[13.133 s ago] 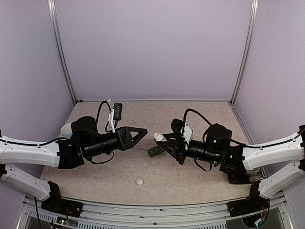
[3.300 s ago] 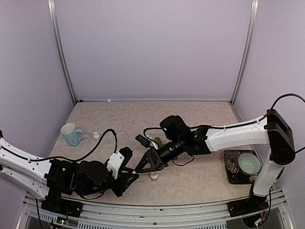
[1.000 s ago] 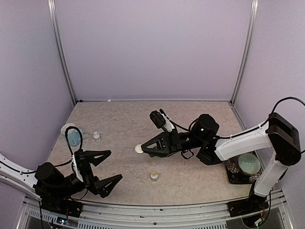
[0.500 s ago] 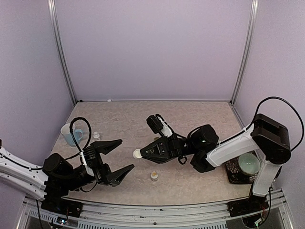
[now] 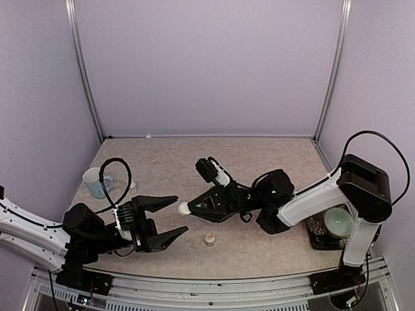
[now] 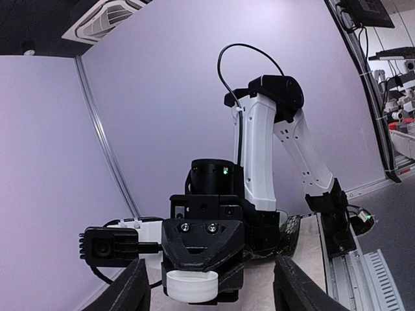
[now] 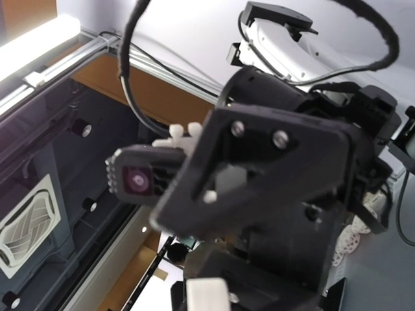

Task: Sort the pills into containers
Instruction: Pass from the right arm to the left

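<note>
My right gripper (image 5: 187,208) is shut on a round white cap (image 5: 184,208) and holds it above the table's middle. My left gripper (image 5: 181,214) faces it, open. Its fingertips (image 5: 175,199) stand on either side of the cap without touching it. In the left wrist view the white cap (image 6: 191,286) sits in the right gripper's jaws, between my two dark fingers (image 6: 133,293). The right wrist view shows the white cap (image 7: 206,295) at the bottom edge and the left gripper's body close in front. The pills are out of view.
A small white bottle with a yellowish top (image 5: 209,239) stands on the table just below the grippers. A light blue mug (image 5: 96,183) stands at the left. A pale green bowl (image 5: 338,222) rests on a dark patterned mat (image 5: 316,237) at the right.
My left arm has swung right and up toward the cap, and its jaws have narrowed. The right gripper has carried the cap slightly left and lower.
</note>
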